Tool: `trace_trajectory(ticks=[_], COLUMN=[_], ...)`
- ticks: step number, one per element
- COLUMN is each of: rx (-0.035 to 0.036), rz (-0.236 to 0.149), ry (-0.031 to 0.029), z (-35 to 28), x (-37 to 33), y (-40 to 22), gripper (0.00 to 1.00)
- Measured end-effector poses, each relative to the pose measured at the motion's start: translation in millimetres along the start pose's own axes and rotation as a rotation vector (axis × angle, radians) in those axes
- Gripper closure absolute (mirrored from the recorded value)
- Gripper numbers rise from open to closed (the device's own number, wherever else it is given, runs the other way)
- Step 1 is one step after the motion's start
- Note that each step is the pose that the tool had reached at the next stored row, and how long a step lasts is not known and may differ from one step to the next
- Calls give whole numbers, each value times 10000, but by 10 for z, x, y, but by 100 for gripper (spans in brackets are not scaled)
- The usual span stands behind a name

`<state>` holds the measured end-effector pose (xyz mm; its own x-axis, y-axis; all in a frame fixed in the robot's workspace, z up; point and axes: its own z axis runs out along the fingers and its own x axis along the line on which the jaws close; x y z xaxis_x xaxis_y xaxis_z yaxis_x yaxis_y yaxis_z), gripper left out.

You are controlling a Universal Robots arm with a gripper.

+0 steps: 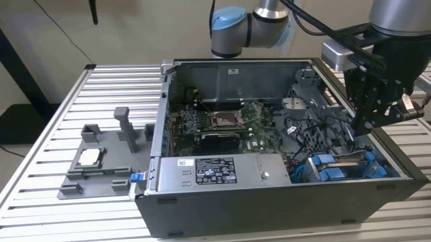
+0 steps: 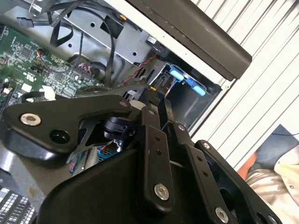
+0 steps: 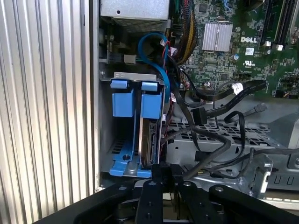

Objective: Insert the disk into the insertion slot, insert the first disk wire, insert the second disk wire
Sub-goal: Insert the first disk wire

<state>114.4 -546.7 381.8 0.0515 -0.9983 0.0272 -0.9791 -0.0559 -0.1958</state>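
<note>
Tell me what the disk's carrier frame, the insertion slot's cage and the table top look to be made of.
The carrier frame: bright blue, smooth, moulded tabs, likely plastic. The insertion slot cage: grey, thin folded edges, likely sheet metal. The table top: silvery ribbed slats with a dull sheen, probably aluminium.

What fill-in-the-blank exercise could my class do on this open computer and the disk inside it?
The disk stands in its slot, clipped in a ____ plastic frame. The grey tray lies on the table at the exterior view's ____ of the computer case. The circuit board inside the case is coloured ____.
Missing words: blue, left, green.
</note>
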Motion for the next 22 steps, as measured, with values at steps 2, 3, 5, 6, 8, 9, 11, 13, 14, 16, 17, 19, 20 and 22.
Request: trace_trajectory(ticks=[2, 3, 5, 6, 8, 9, 11, 13, 14, 16, 17, 19, 20, 22], rx=[0, -2, -200, -370, -642, -772, -1014, -1243, -1334, -1447, -1489, -1572, -1615, -1685], rz=[0, 1, -3, -5, -10, -13, -17, -20, -21, -24, -24, -25, -25, -28], ry=[-1, -4, -14, -23, -37, -46, -58, -70, -76, -83, -86, -91, -94, -99], z=[1, 3, 8, 10, 16, 21, 30, 41, 49, 72, 86, 111, 125, 153], x=[0, 2, 6, 8, 14, 18, 27, 37, 43, 56, 62, 73, 79, 90], y=[0, -1, -14, -21, -38, -49, -70, -93, -108, -150, -172, -215, -238, -284], gripper=[81, 81, 81, 81, 81, 81, 81, 81, 81, 81, 81, 81, 81, 81])
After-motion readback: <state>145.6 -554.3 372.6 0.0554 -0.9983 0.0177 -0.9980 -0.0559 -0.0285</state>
